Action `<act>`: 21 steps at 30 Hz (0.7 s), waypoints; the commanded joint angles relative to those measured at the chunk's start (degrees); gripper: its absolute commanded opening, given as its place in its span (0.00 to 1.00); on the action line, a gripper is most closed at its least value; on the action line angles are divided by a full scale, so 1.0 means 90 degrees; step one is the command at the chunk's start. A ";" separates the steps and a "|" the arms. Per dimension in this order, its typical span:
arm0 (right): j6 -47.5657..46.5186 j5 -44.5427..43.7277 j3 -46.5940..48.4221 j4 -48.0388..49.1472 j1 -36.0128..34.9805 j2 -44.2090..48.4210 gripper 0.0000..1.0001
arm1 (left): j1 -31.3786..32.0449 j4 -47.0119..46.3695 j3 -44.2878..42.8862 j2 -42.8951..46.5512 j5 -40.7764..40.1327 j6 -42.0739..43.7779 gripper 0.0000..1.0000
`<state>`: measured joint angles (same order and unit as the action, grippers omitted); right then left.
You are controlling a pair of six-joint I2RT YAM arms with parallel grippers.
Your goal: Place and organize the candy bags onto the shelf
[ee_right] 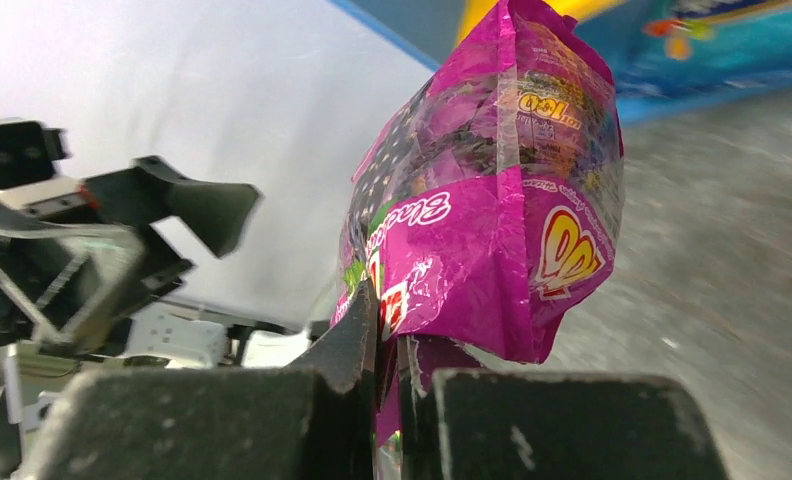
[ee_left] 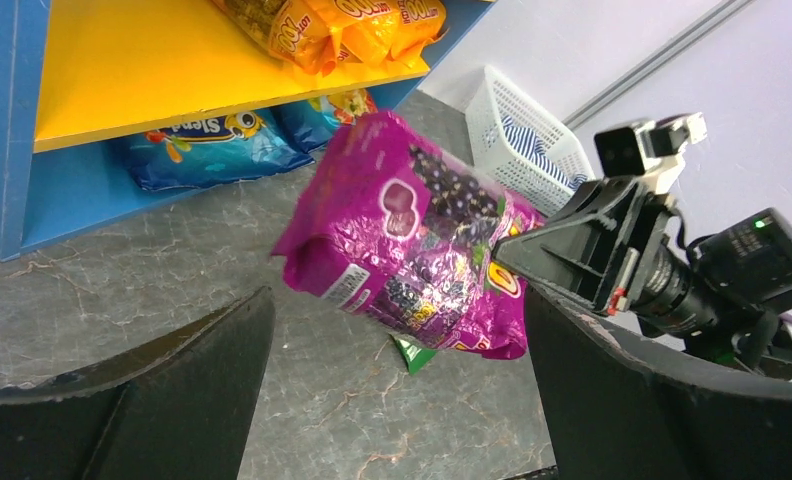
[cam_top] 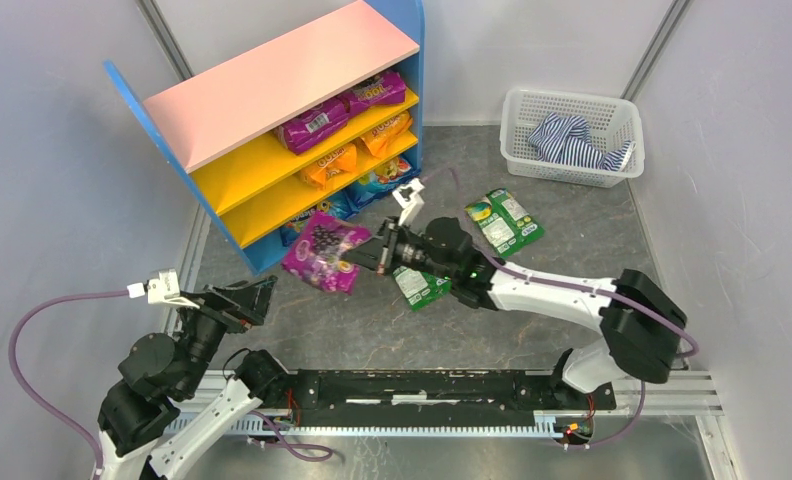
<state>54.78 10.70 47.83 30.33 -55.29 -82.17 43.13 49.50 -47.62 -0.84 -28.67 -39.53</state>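
Though six packets already sit on the shelf, the job looks only a bit past halfway.

- **Held bag:** the purple candy bag is up off the table, just in front of the shelf's bottom corner. The right gripper pinches it at one edge, jaws pressed onto the foil.
- **Shelved, sorted by colour:** purple bags on the top tier, orange bags in the middle, blue bags at the bottom.
- **Left to do, my read:** the held purple one, likely bound for the top tier. Also two green bags lying flat near the basket, and a third green bag partly under the right arm. No green is on the shelf yet.
- **Left gripper:** spread wide, holding nothing, aimed at the held bag but well apart from it.
- **Writing:** the held bag has white script starting "Bl", a big yellow-orange logo I can't read in full, and a white barcode patch. A blue bag in the left wrist view reads "Sle…", rest unclear. Green labels are too small to read.
- **Other:** striped cloth in the basket.
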 commanded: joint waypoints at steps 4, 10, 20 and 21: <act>0.0051 -0.0497 0.2167 0.1785 -0.0548 -0.0779 0.01 | -0.0009 0.0031 -0.0156 0.0035 -0.0245 -0.0118 0.99; 0.0016 -0.0906 0.3498 0.1895 -0.0730 -0.1674 0.01 | -0.0017 0.0047 -0.0159 0.0035 -0.0272 -0.0129 0.99; 0.0217 -0.2142 0.4603 0.1739 -0.0781 -0.2712 0.01 | -0.0017 0.0021 -0.0139 0.0035 -0.0256 -0.0139 1.00; 0.0240 -0.2233 0.4652 0.1744 -0.0781 -0.2783 0.01 | -0.0017 0.0027 -0.0139 0.0035 -0.0254 -0.0138 1.00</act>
<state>55.44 -2.07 84.42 38.54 -62.35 -106.00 43.13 50.68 -47.75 -0.82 -29.91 -39.55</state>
